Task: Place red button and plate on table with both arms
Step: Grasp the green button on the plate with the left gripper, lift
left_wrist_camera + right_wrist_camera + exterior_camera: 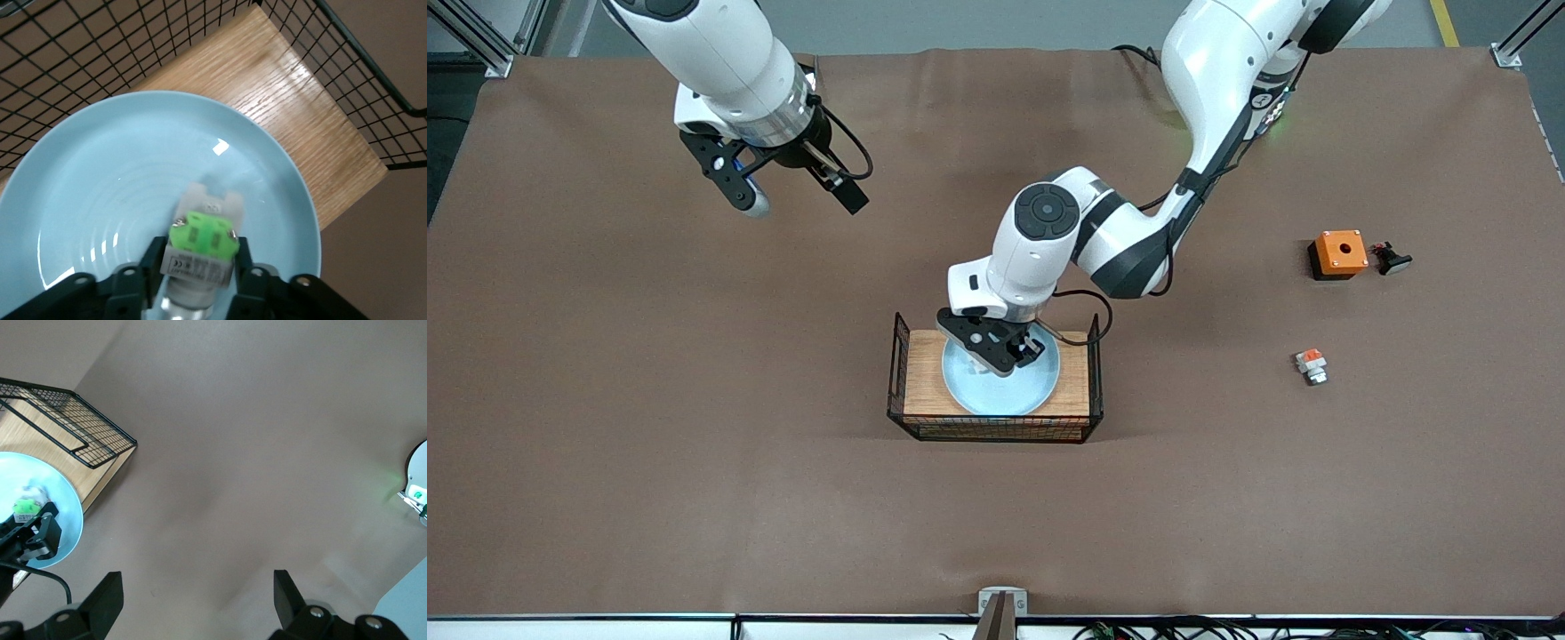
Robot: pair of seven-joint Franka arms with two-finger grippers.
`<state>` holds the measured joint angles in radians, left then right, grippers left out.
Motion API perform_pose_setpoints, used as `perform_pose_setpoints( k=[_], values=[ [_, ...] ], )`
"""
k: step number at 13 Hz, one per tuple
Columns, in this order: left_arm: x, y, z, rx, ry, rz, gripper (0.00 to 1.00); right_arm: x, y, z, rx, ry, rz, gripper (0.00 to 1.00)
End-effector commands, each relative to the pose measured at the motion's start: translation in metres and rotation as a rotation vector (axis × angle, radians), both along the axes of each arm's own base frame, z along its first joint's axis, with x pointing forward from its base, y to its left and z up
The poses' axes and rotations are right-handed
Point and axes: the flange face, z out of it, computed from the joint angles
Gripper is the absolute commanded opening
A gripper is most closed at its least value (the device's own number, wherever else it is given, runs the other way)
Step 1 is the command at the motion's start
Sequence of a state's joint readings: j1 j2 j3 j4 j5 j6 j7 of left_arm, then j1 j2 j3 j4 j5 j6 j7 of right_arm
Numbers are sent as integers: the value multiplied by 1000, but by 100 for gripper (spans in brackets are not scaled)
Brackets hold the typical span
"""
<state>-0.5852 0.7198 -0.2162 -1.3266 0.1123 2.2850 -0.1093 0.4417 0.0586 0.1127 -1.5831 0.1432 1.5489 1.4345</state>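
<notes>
The red button (pixel 201 245), a small white-and-silver block with a bright green top, sits in the pale blue plate (pixel 100 193), clamped between the fingers of the left gripper (pixel 200 280); the plate lies on the wooden board (pixel 925 382) inside the black wire frame (pixel 893 373) at the middle of the table (pixel 649 444). The right gripper (pixel 796 200) hangs with its fingers spread wide and holding nothing, over bare table toward the right arm's end, waiting. Toward the left arm's end lie an orange box (pixel 1338 253) with a hole and, nearer the front camera, a like block with an orange-red top (pixel 1311 365).
</notes>
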Motion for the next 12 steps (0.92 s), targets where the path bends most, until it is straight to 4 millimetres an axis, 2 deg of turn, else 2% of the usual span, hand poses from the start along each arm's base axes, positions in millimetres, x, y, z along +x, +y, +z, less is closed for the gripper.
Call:
perform_pose_setpoints(
  k=[1,3,5,6,7,9,10,12],
  values=[
    [0,-5,22,8,-48,-9,0,4,-2,6,8,-3,-17,99],
    [-3,5,46,46,-22,0,0,2,1,9,10,-5,-8,99],
    [-12,19,115,46,-44,22,0,2,1,8,12,-4,-1,99],
    [-11,33,138,49,-41,59,0,1,3,8,12,-4,1,99],
    [-9,56,168,56,-33,123,0,0,5,7,10,-3,0,99],
    [6,113,214,37,-4,294,0,-8,24,2,17,-17,16,99],
    [18,147,230,20,17,358,0,-11,34,0,20,-26,-9,99],
    [37,206,245,26,43,447,0,-18,65,-14,24,-39,-88,99]
  ],
)
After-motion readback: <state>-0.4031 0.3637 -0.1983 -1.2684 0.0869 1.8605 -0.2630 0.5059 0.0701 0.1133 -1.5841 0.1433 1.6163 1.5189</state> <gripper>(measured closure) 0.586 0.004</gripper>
